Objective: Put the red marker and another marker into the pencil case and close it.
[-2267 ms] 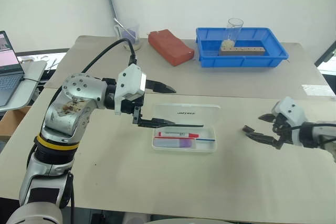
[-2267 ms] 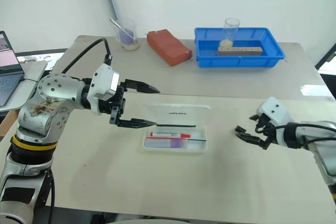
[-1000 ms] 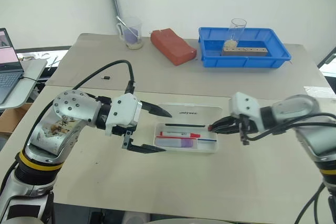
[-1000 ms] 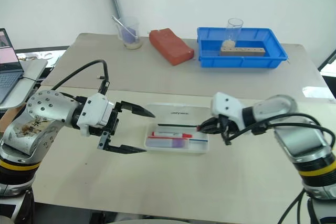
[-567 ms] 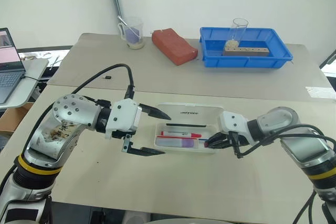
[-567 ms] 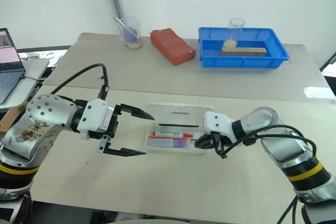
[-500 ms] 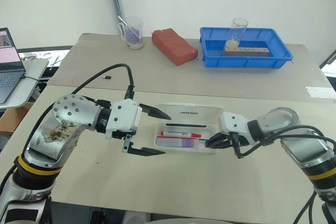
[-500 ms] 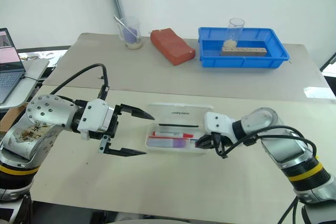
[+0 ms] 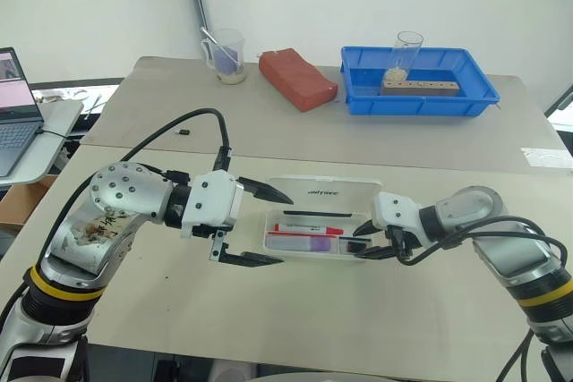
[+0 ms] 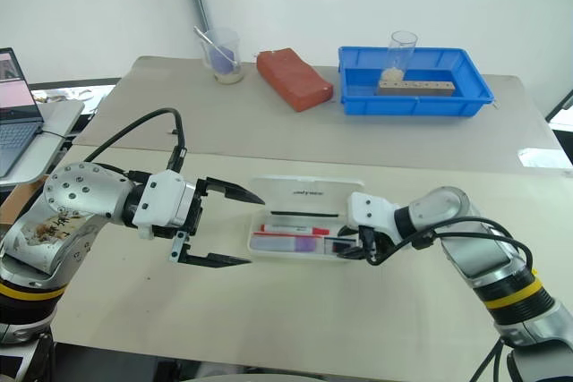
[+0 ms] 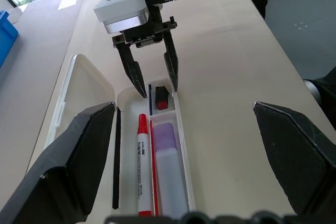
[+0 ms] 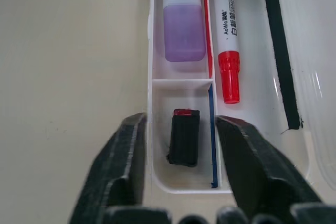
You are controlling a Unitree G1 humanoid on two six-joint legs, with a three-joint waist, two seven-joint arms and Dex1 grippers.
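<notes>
The pencil case [image 9: 318, 220] lies open on the table between both arms, long axis running 3 to 9 o'clock in the head views, its lid [image 9: 327, 191] folded flat toward 12 o'clock; closing it likely means swinging that lid toward 6 o'clock. The left gripper [image 9: 253, 225], jaws spread wide and empty, straddles the case's 9 o'clock end. The right gripper [image 9: 364, 241], jaws parted and released, sits at the 3 o'clock end over a small black block [image 12: 184, 136]; the red marker [image 12: 226, 51] and the purple-and-white item [image 12: 184, 22] lie lengthwise inside.
</notes>
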